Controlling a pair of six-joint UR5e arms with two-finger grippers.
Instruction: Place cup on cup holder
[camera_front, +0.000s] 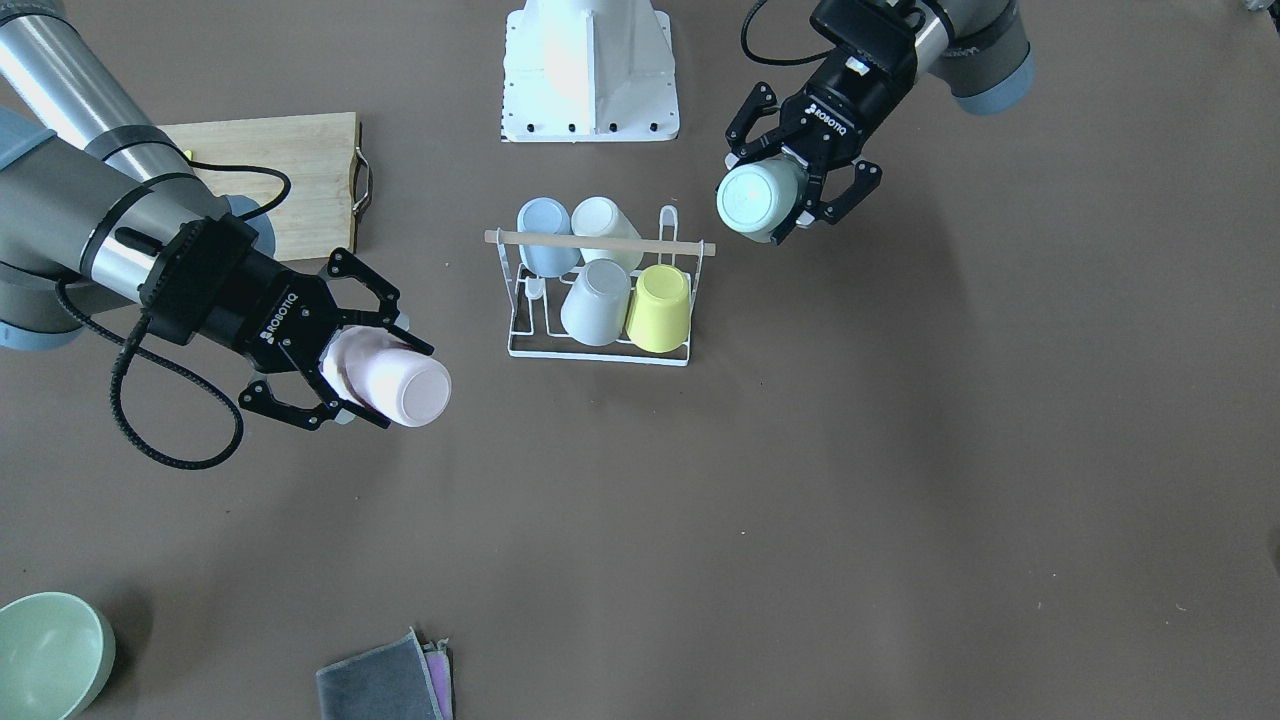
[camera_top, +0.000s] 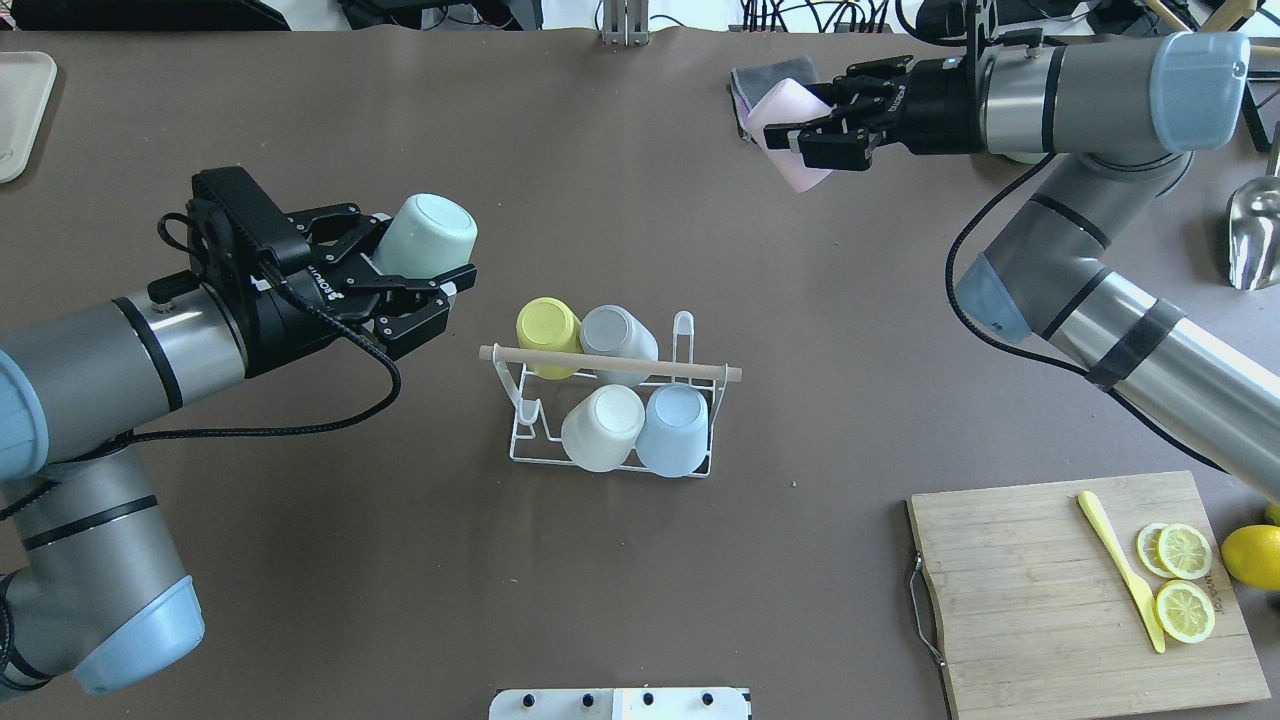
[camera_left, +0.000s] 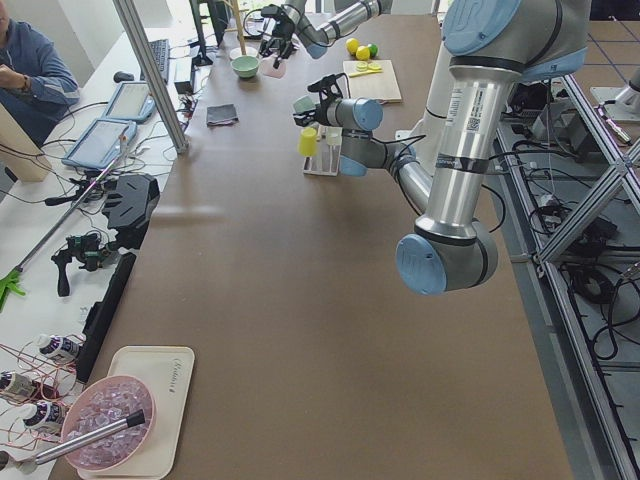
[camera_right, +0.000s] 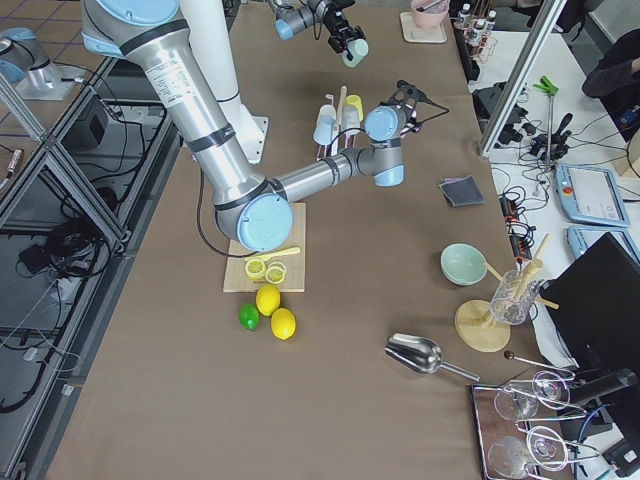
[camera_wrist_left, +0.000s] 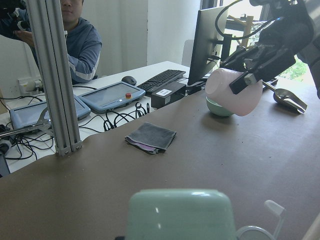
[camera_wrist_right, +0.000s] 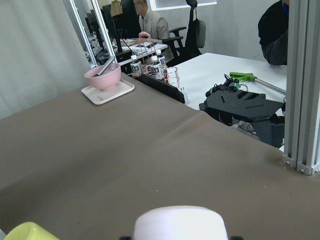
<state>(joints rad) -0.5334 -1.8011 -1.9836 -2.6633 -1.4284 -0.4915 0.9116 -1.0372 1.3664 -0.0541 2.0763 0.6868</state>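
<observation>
— Four cups sit on the cup holder (camera_top: 683, 330): the yellow cup (camera_top: 547, 322), grey cup (camera_top: 615, 330), white cup (camera_top: 600, 425) and pale blue cup (camera_top: 672, 428). Which step is this?

— Transport, by my reading. The left gripper (camera_top: 420, 258) is clamped on the mint cup (camera_top: 432, 228), which is off the table near the holder's end and not touching it. The right gripper (camera_top: 815, 120) is clamped on the pink cup (camera_top: 775, 120), well apart from the holder, out toward the operators' side.

— Neither cup seated?

— Correct. Both hang in the air, tilted, with the base pointing away from the wrist (the mouths are hidden from where I stand).

— Free positions?

— A bare prong shows at the holder end nearest the left gripper. That end has one free place, beside the yellow cup.

— Next move?

— Probably the mint cup first, being closest. Procedure as I judge it:
1. Turn the cup mouth-down.
2. Align it over a bare prong.
3. Pass clear of the wooden rod (camera_top: 610, 362) and the yellow cup.
4. Lower, then release.

The right arm would do well to wait its turn, though the bare prongs lie at opposite ends of the holder.
</observation>
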